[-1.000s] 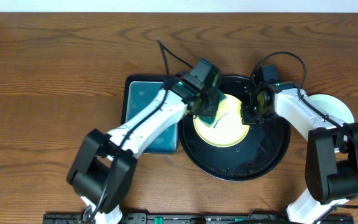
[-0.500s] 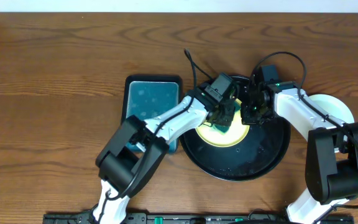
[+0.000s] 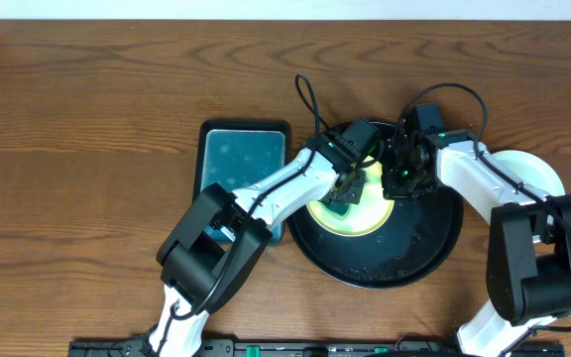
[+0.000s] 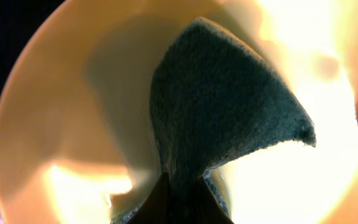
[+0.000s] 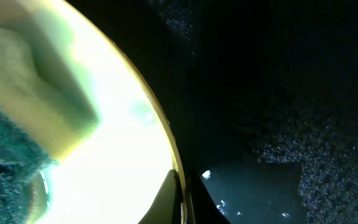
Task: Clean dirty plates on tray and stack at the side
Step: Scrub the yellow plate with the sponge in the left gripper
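A pale yellow plate [image 3: 367, 213] lies in the large black tray [image 3: 426, 253]. My left gripper [image 3: 348, 190] is shut on a teal sponge [image 4: 222, 118] and presses it on the plate's inside [image 4: 55, 137]. My right gripper [image 3: 400, 181] is shut on the plate's right rim [image 5: 166, 140], one finger inside [image 5: 73, 186] and one outside. Pale mint-white plates [image 3: 535, 174] sit stacked on the table right of the tray, partly hidden by my right arm.
A rectangular teal sponge dish [image 3: 241, 164] with a black rim sits left of the tray. The tray floor [image 5: 278, 124] is wet with droplets. Brown wooden table [image 3: 77, 129] spreads to the left and back.
My left gripper swept the sponge from the plate's left side to its middle-right, then slightly back left. My right gripper kept its hold on the rim.
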Available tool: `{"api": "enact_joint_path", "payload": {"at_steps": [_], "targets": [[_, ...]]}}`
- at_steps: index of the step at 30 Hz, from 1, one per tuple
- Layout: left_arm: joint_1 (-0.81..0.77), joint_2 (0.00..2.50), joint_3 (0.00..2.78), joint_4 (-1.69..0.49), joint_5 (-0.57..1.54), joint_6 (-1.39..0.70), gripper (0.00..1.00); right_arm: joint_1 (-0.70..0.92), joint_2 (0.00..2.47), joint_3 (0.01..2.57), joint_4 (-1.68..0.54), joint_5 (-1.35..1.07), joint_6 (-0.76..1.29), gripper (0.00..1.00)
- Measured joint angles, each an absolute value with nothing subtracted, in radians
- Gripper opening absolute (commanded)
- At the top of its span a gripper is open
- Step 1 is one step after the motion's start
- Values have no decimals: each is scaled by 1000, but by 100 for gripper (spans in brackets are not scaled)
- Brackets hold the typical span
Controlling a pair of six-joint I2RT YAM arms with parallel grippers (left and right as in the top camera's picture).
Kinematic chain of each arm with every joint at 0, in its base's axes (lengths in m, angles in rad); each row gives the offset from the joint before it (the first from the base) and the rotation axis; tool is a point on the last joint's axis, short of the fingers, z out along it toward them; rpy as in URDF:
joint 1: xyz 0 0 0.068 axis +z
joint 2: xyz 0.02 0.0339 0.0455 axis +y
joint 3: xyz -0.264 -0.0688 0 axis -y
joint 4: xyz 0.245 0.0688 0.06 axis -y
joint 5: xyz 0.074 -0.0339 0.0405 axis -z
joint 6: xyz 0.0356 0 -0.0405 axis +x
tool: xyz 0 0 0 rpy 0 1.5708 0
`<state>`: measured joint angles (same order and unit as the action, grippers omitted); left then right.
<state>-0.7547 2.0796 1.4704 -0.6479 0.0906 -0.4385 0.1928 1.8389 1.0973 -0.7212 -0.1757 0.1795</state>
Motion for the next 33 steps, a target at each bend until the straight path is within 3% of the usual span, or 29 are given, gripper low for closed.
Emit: {"api": "enact_joint_path", "payload": {"at_steps": [10,17,27,33], "targets": [[-727,2013,1430,-683,29,-445,7,193,1839,1097,-721,-176,179,1],[-715,1944,1422,-573,67,-445,7,193,1839,1097,-721,-176,179,1],[-758,2027,1420,-471,118,-473,7,193,1839,1097,-721,-176,179,1],[-775,2065,1433,-524,112,-475,7,193,1839,1097,-722,-174,179,1]]}}
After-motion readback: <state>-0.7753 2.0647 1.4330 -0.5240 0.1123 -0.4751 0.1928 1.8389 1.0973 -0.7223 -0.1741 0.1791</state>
